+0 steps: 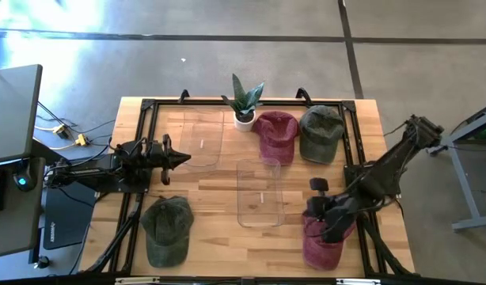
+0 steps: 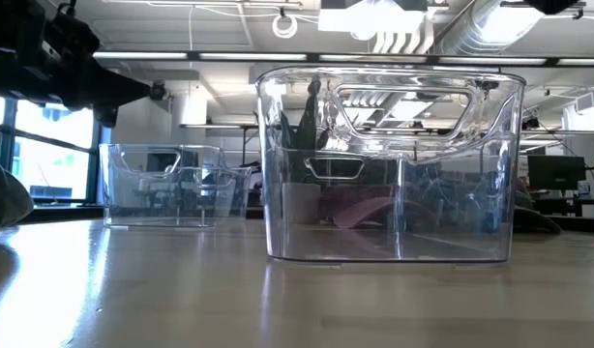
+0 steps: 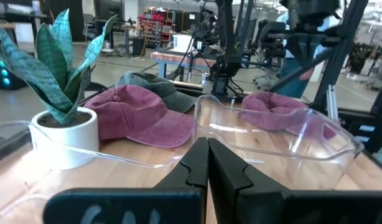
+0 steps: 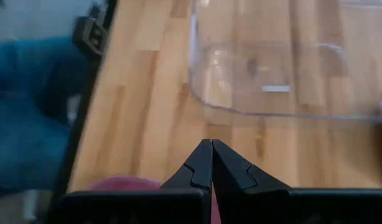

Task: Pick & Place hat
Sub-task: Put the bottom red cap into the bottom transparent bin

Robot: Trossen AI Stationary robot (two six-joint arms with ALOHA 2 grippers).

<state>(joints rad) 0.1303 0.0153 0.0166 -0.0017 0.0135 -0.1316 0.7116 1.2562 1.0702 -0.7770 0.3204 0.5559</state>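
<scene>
Several caps lie on the wooden table: a maroon one [image 1: 276,136] and a green one [image 1: 320,133] at the far side, a green one [image 1: 168,229] at the near left, and a maroon one [image 1: 322,244] at the near right. My right gripper [image 1: 314,212] hovers shut over the near-right maroon cap, whose edge shows under the fingers in the right wrist view [image 4: 122,183]; its fingertips [image 4: 211,149] hold nothing. My left gripper [image 1: 180,158] is shut and empty above the table's left side, pointing toward the bins.
Two clear plastic bins stand on the table, one mid-table [image 1: 260,192] and one toward the far left [image 1: 203,136]. A potted plant [image 1: 244,104] stands at the far edge beside the far maroon cap. A black frame rail [image 1: 140,150] borders the table.
</scene>
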